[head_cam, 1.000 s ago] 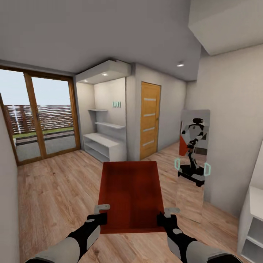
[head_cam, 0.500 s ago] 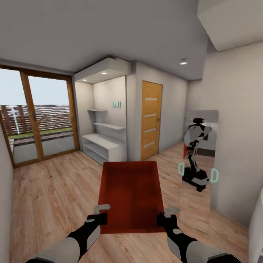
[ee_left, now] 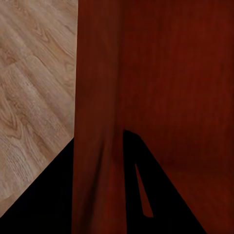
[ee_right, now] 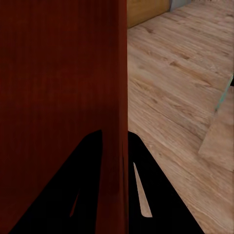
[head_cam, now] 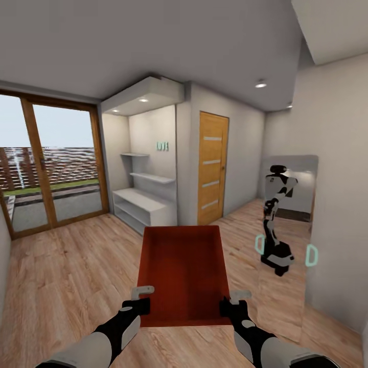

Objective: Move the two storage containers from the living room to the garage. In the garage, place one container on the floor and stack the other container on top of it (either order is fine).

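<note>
Carrying is the step in hand, I judge; I stand on the wood-plank floor of the living room, glass doors far left, a wooden door ahead, a mirror right; the storage container hangs just before me, my left gripper clamped over its left wall, my right gripper over its right; next I must drive on to the garage, grip kept level.
</note>
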{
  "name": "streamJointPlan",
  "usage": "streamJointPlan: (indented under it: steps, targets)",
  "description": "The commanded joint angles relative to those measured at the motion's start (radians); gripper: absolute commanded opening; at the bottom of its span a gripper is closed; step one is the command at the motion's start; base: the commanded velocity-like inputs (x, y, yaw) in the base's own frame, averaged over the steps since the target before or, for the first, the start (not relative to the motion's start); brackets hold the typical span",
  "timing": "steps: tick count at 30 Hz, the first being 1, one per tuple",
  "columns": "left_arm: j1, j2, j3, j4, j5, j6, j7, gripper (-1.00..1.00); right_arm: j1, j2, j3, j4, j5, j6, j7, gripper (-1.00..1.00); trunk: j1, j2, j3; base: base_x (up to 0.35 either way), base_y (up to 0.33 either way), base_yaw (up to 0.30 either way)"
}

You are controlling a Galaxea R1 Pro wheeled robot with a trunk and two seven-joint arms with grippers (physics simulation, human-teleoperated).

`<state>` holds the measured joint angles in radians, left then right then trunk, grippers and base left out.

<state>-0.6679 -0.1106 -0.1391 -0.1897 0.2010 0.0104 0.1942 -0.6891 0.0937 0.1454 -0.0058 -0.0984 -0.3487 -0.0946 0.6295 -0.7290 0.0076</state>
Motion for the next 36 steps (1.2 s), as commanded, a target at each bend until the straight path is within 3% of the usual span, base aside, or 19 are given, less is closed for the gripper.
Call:
streamJointPlan:
  steps: [1,21,36]
  targets:
    - [-0.001,0.054,0.053,-0.037,-0.012,-0.027,0.013,-1.0,0.0,0.0,-0.021,0.006,-0.024,-0.006,0.0,-1.0,0.001,0.0,0.0,0.322,0.0,0.0]
    - [-0.001,0.053,0.053,-0.037,-0.011,-0.027,0.013,-1.0,0.0,0.0,-0.021,0.006,-0.024,-0.006,0.0,-1.0,0.001,0.0,0.0,0.322,0.0,-0.01]
    - [-0.001,0.054,0.055,-0.037,-0.01,-0.027,0.013,-1.0,0.0,0.0,-0.021,0.006,-0.024,-0.006,0.0,-1.0,0.001,0.0,0.0,0.322,0.023,-0.25]
